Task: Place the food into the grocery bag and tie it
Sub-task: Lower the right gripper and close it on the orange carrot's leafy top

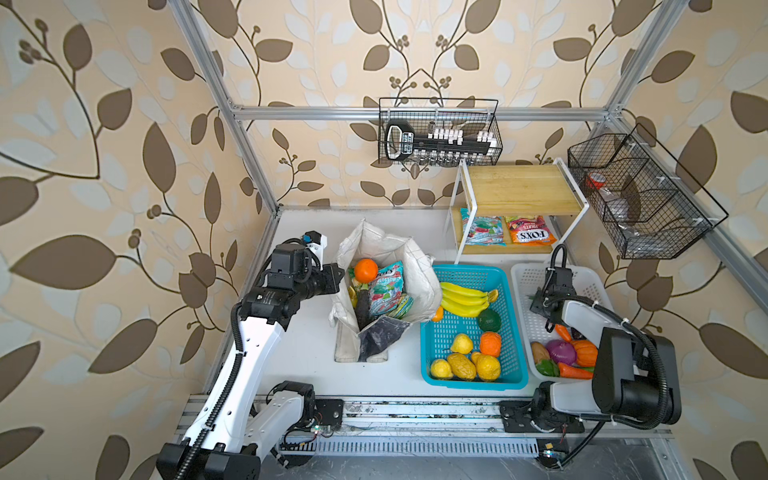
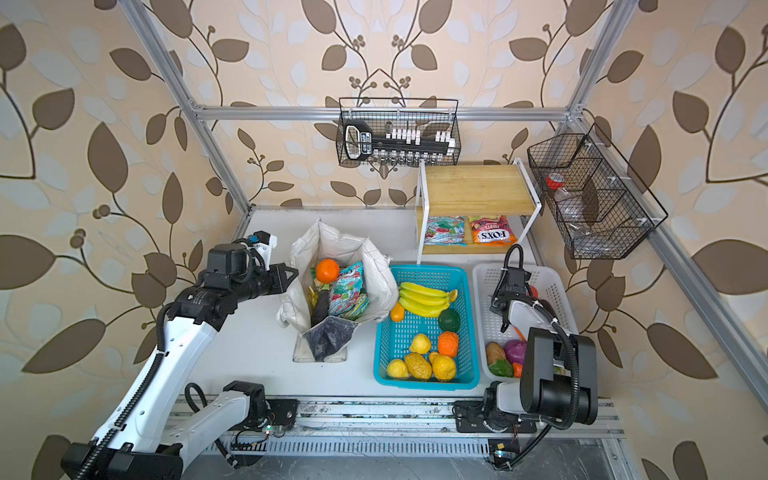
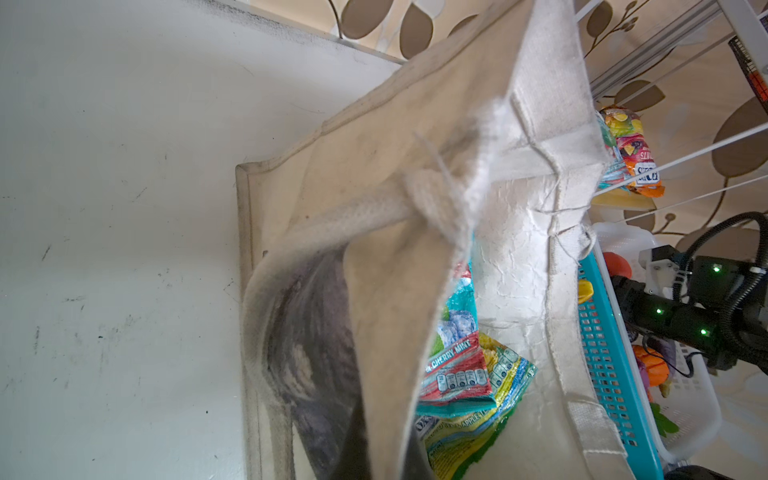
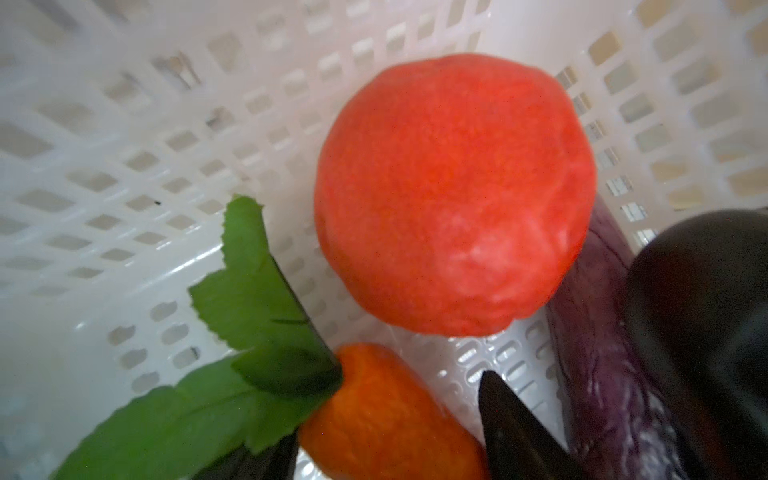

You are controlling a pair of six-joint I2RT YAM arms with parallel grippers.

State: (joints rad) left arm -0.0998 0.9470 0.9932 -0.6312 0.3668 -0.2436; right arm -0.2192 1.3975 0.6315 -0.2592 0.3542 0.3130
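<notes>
Though crowded, carrot (image 4: 386,415) between right jaws

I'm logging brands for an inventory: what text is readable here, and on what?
"FOX'S", "FRUITS": orange packet on shelf.
"BLOSSOM": blue packet in bag.
"CHERRY MINT": red-teal packet, left wrist view.
"APPLE": green packet.
Black tool label: blurred.
Nutrition panels: too small.

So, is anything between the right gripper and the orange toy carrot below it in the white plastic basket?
Nothing visible. The right gripper stands open astride the orange toy carrot, with a green leaf behind one finger.
</notes>
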